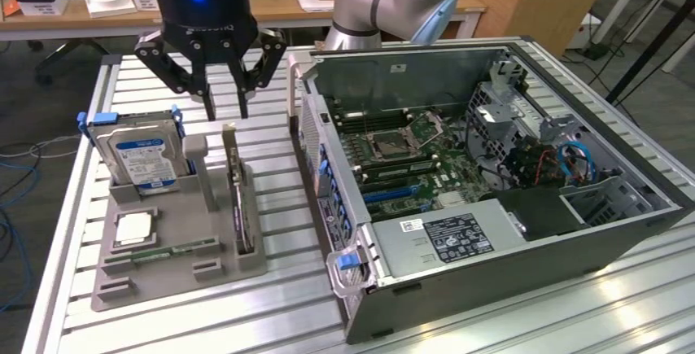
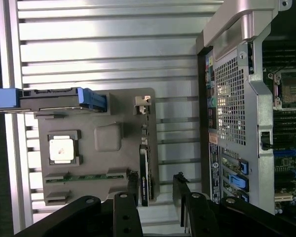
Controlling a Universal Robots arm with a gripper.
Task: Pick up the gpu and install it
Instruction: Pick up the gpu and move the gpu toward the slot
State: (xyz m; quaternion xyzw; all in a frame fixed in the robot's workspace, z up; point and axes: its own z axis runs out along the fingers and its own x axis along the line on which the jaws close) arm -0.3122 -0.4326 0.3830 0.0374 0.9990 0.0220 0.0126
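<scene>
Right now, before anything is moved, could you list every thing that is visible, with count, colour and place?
gpu: one, dark green, standing on edge in the holder, on the side nearest the computer case.
hard drive: one, silver with a blue-white label, upright in the holder.
processor chip: one, silver, flat in a holder pocket.
memory stick: one, green, lying in a holder slot.
holder: one, grey, on the table at the exterior view's left.
computer case: one, dark grey, open, at the exterior view's right of the holder.
table: one, silver, slatted, under everything.
robot arm: one, silver and light blue, behind the case.
pincer: one, black, open, above the holder's far end, holding nothing.
</scene>
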